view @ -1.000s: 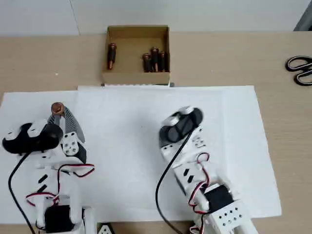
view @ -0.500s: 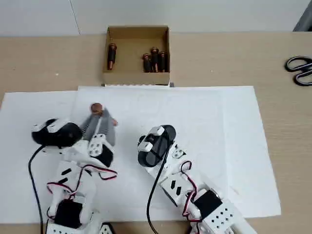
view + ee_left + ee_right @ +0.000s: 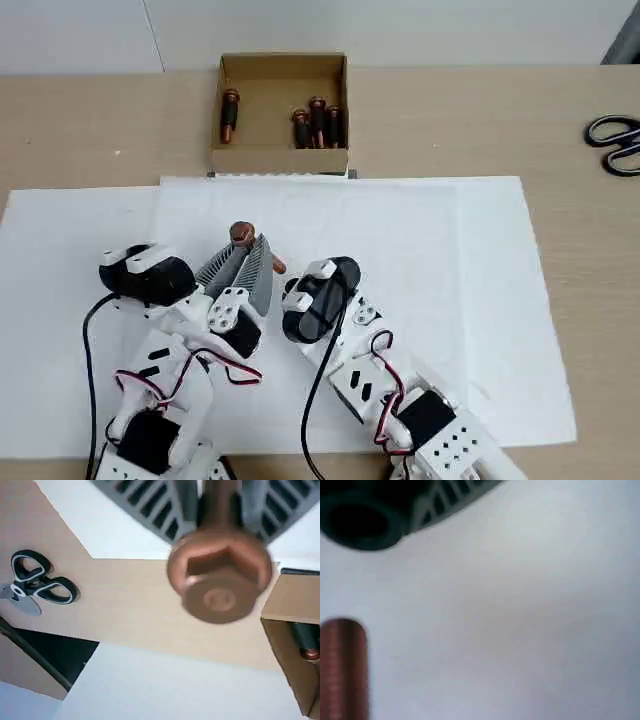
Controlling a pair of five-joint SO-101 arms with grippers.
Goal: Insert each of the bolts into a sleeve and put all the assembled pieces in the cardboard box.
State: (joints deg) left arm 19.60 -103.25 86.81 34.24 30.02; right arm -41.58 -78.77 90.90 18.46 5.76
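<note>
Over the middle of the white paper [image 3: 430, 250], the left gripper [image 3: 245, 252] is closed on a copper bolt [image 3: 220, 575], with the head toward the cardboard box [image 3: 280, 160]. Just beside it, the right gripper [image 3: 407, 512] appears to clamp the black sleeve [image 3: 360, 522]. The bolt's threaded end is near the sleeve mouth but apart from it. I judge the step is insertion: I would line up both axes first, then push slowly, loosening neither grip.
</note>
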